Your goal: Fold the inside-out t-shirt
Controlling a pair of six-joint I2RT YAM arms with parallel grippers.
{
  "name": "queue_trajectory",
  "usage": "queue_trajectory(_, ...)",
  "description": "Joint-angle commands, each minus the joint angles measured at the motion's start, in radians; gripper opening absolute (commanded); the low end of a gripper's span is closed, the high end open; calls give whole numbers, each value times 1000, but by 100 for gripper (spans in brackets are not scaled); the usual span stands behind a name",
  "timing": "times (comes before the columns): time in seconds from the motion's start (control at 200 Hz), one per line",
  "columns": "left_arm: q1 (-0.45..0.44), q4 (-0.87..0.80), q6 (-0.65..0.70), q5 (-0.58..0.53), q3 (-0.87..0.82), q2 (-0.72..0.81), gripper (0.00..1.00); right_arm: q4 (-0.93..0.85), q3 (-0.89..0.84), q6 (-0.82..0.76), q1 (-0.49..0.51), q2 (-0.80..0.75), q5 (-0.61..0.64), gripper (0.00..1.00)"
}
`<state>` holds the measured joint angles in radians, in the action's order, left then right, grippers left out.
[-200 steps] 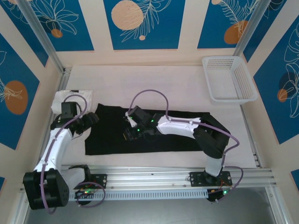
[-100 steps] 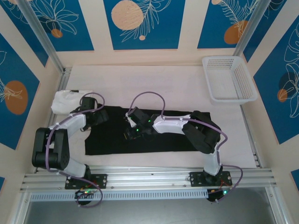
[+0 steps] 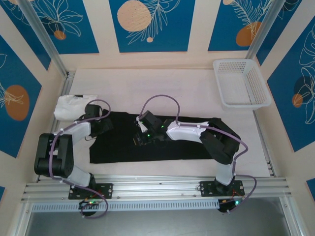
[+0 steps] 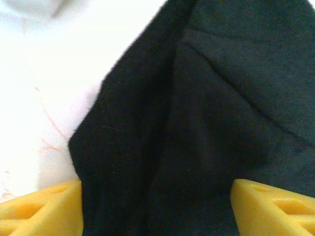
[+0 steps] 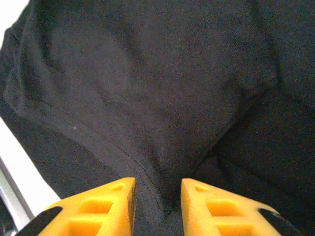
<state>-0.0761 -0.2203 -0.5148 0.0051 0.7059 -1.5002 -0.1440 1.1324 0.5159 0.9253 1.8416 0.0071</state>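
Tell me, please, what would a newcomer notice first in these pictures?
A black t-shirt lies spread flat across the middle of the table. The right gripper is over its cloth with partly open jaws, while the left gripper sits with wide jaws at its left edge. A white basket stands at the far right corner.

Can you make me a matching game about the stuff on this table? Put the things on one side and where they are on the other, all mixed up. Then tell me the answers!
Things
1. black cloth t-shirt
2. white plastic mesh basket
3. white folded garment
4. right gripper

Where or how
A. in the far right corner of the table
B. partly open over the black cloth
C. spread flat across the middle of the table
D. at the far left edge of the table

Right pairs: 1-C, 2-A, 3-D, 4-B
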Motion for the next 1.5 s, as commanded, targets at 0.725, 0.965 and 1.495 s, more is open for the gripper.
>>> queue_trajectory(0.725, -24, 176, -66, 323, -68, 49, 0, -37, -72, -9, -97, -133, 54, 32)
queue_trajectory(0.965, 40, -48, -8, 113, 79, 110, 0, 7, -180, -12, -196, -262, 38, 32)
queue_trajectory(1.495, 181, -478, 436, -398, 675, -47, 0, 80, -353, -25, -381, -420, -71, 34)
